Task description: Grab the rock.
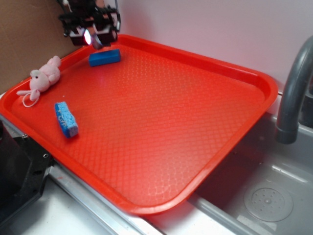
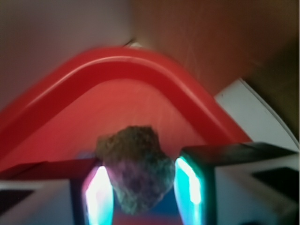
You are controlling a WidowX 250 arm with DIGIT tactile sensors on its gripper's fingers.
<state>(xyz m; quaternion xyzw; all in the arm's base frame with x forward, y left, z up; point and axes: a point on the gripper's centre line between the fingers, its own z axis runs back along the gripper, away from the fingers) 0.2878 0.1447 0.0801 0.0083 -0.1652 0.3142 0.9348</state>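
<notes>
Pincer clenched on the rock, up at the far left corner of the red tray.

In the wrist view the lumpy brown-grey rock sits between the two glowing fingers, above the tray floor near its curved rim. On the tray, a blue block lies just below the pincer, a pink plush bunny rests near the left edge, and a blue sponge lies beside it. A grey faucet stands over the sink at right.
</notes>
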